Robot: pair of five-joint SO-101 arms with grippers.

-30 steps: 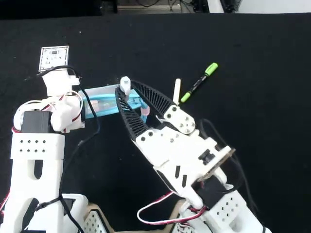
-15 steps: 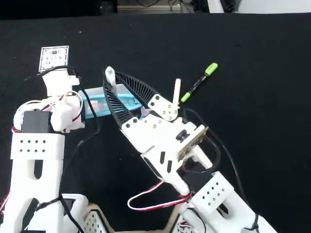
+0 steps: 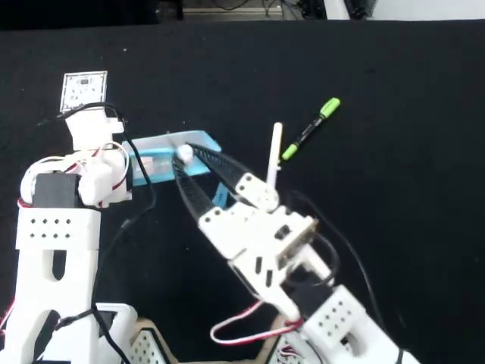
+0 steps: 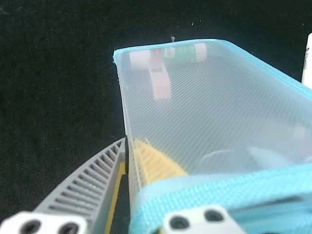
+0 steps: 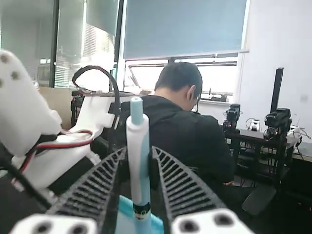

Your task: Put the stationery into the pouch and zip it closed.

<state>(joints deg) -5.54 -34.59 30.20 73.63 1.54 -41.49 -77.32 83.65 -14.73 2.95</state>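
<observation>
The translucent light-blue pouch (image 3: pixel 198 142) lies on the black table, and some stationery shows through its wall (image 4: pixel 204 112). My left gripper (image 4: pixel 129 148) is shut on the pouch's zipped edge, at the pouch's left end (image 3: pixel 135 165) in the high view. My right gripper (image 3: pixel 182 158) is shut on a blue-and-white pen (image 5: pixel 138 146), whose white tip (image 3: pixel 184 154) sits over the pouch. To the right a green highlighter (image 3: pixel 310 129) and a white pen (image 3: pixel 273 150) lie on the table.
A small white tag (image 3: pixel 85 89) lies at the back left. A cable (image 3: pixel 144 189) runs from the left arm across the table in front of the pouch. The black table (image 3: pixel 394 174) stretches bare to the right of the highlighter.
The right arm swung the pen left and back, then brought it forward and down, still in the air above the pouch. The left arm has not moved.
</observation>
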